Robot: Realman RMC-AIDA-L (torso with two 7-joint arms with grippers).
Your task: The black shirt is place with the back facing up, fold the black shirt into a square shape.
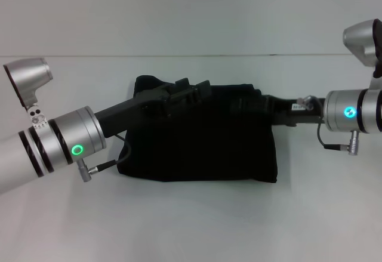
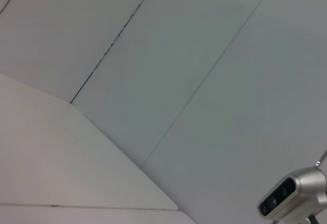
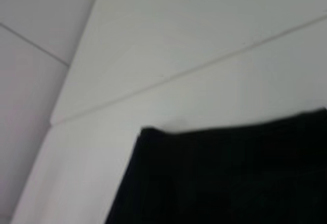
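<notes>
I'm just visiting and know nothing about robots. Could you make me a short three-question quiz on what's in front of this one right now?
1. True or false: the black shirt lies spread flat with both sleeves out.
2. Which arms reach over the shirt? A) left only B) right only C) both
3. Fill in: the shirt lies on a ___ table.

Key: 1 false, it is a folded bundle. 2 C, the left gripper and right gripper both reach over it. 3 white.

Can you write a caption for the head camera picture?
Both grippers, left and right, reach over the folded black shirt on the white table.
</notes>
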